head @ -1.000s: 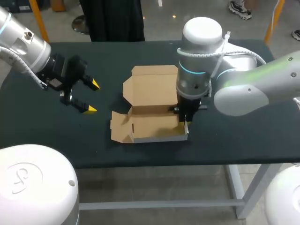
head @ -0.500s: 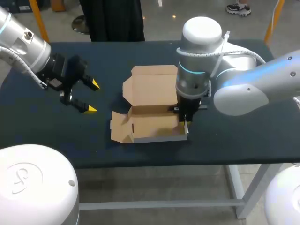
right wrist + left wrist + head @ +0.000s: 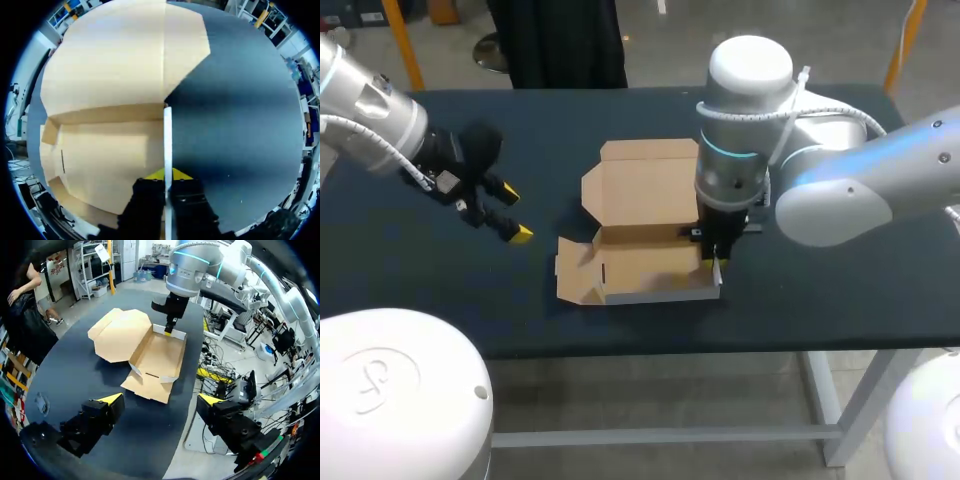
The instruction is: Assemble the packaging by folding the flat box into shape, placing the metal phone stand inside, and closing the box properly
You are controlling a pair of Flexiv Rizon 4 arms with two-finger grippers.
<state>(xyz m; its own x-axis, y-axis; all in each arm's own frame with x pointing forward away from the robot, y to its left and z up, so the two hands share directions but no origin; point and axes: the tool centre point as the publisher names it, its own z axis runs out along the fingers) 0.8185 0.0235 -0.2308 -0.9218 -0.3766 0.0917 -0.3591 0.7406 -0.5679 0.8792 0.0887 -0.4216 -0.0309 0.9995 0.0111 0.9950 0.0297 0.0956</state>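
A brown cardboard box [image 3: 645, 262] lies in the middle of the dark table, half formed. Its lid [image 3: 642, 185] lies flat toward the far edge and its left flap [image 3: 575, 272] lies spread out. My right gripper [image 3: 712, 262] points straight down and is shut on the box's upright right side wall [image 3: 167, 135], one yellow tip on each face. Left of the box, my left gripper [image 3: 514, 213] hangs above the table, open and holding nothing. From the left wrist the box [image 3: 152, 352] lies ahead of the open fingers [image 3: 112, 400]. A metal phone stand is in view on the table, at the left edge of the left wrist view.
Bare dark tabletop [image 3: 840, 280] stretches to the right of the box and along the front edge. My right arm's large white body [image 3: 820, 170] hangs over the right half of the table.
My left gripper has turned and drifted a little toward the table's front, its fingers still wide. The right gripper and the box have not moved.
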